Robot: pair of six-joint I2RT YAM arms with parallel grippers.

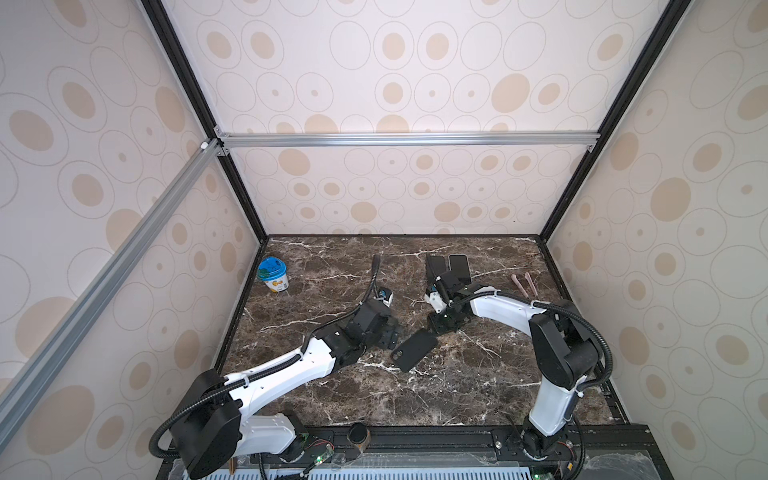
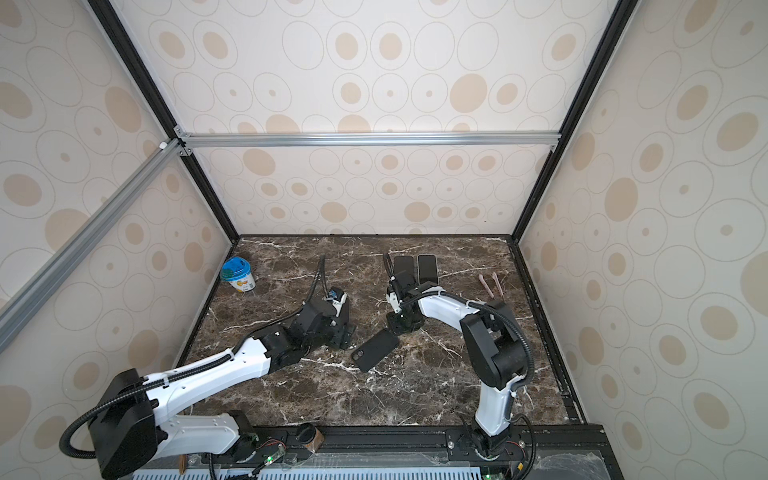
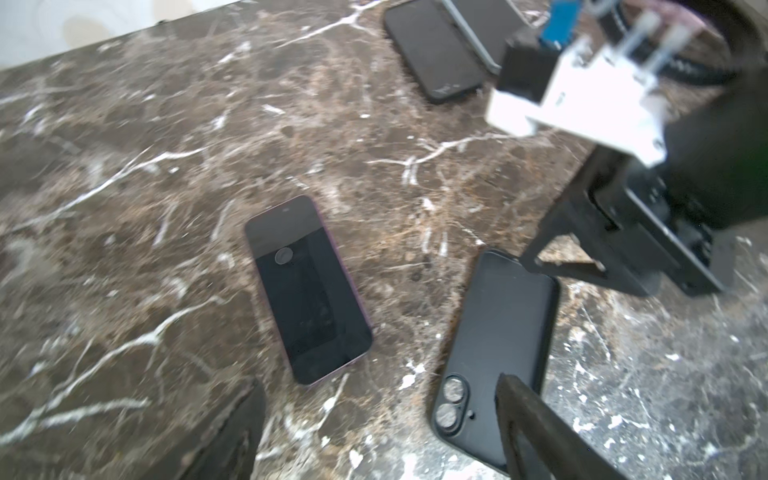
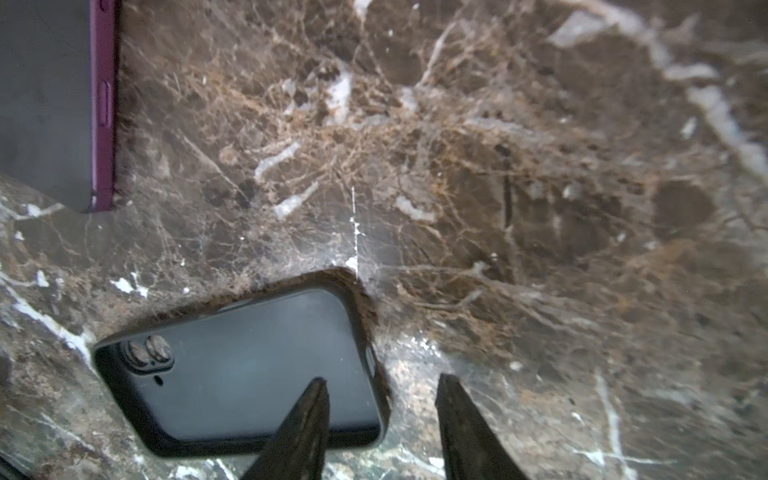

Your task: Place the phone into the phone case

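The black phone case (image 1: 414, 349) (image 2: 375, 350) lies flat mid-table, its two camera holes (image 3: 451, 403) toward the front. The phone (image 3: 307, 289), dark-screened with a purple rim (image 4: 104, 104), lies face up just beside it; my left arm hides it in both top views. My left gripper (image 1: 390, 335) (image 3: 382, 424) hovers open and wide over the near ends of phone and case, holding nothing. My right gripper (image 1: 441, 325) (image 4: 382, 411) is open and straddles the case's far end: one finger (image 4: 309, 415) is over the case's inside, the other (image 4: 461, 419) outside the rim.
Two more dark phones (image 1: 436, 266) (image 1: 459, 266) lie side by side at the back. A blue-lidded tub (image 1: 273, 274) stands back left and two pink sticks (image 1: 525, 284) lie back right. A small dark cylinder (image 1: 359, 436) sits on the front rail.
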